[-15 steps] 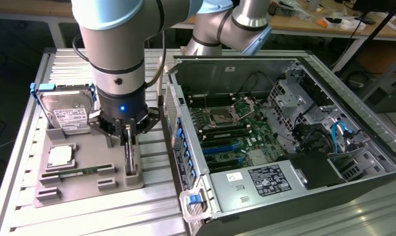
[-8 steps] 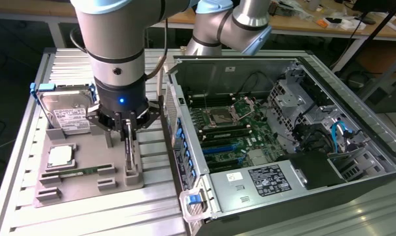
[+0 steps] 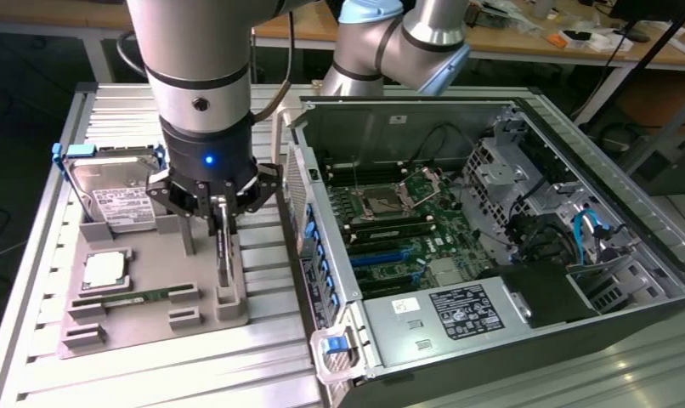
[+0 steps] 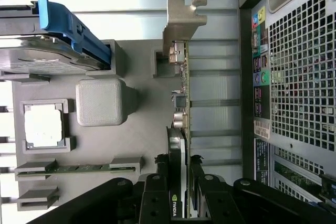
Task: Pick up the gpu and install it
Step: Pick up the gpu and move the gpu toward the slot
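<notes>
Slatted metal table (image 3: 172, 378): grey parts holder (image 3: 150, 327), open computer case (image 3: 399, 127) side by side.

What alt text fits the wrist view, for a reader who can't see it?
The gripper straddles one end of the gpu, which it holds on edge above a grey tray, silver bracket at the far end. The tray holds a hard drive in a blue frame, a CPU and a memory stick; a computer case's perforated panel runs alongside.
</notes>
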